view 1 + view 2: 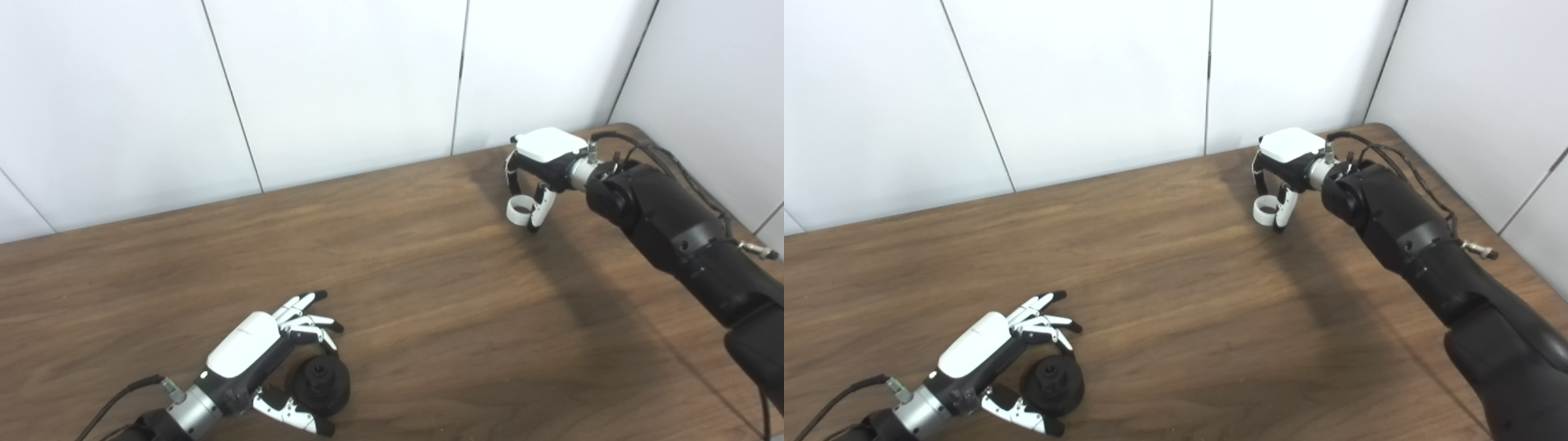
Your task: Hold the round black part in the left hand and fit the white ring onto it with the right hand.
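The round black part (320, 383) sits on the wooden table (429, 294) near the front left. My left hand (257, 352) reaches around it: fingers (309, 324) spread over its far side, thumb on its near side, not clamped on it. Far off at the back right, my right hand (548, 156) points down, shut on the white ring (519, 211). The ring is pinched between thumb and fingers, just above or at the tabletop; I cannot tell which. In the right eye view the ring (1266, 210) hangs below the right hand (1289, 152).
White wall panels (343, 86) close off the table's back edge and its right side. Cables (674, 162) run along my right forearm near the table's rounded back right corner.
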